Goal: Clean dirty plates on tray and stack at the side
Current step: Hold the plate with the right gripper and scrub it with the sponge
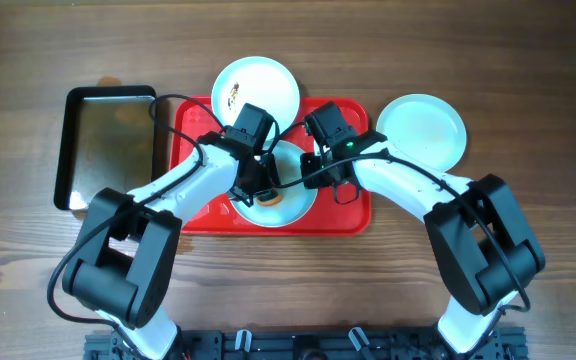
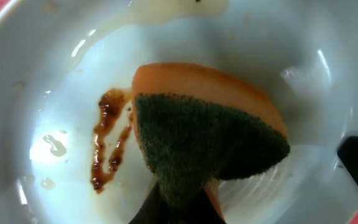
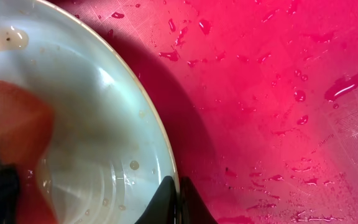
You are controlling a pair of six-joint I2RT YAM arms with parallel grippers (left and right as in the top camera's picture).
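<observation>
**Sponge on the smear, rim pinned on the red tray**

Both arms are in over the tray point(image 1: 193, 215) at the centre of the bench point(image 1: 528, 60). The left pincer point(image 1: 253, 185) is pinching a sponge point(image 2: 210, 137), orange body with the green scrub face turned to the camera, and pressing it into the bowl of the middle plate point(image 2: 42, 93). Just to the sponge's left sits a brown smear point(image 2: 107, 143), with small wet pools near it.

On the other side, the right pincer point(image 3: 176, 202) is clamped on that same plate's rim, one fingertip inside and one outside. The wrist view shows the tray's red surface beside the plate beaded with drops.

From overhead, the middle plate point(image 1: 273, 195) lies inside the tray, largely covered by the two wrists.

A far plate point(image 1: 256, 90) straddles the tray's far rim and carries a small brown mark on its left side. A third plate point(image 1: 421, 130) rests on the bench just beside the tray's right edge, and its face looks plain white.

Away to the left, apart from the tray, lies a dark metal pan point(image 1: 108, 150).
</observation>
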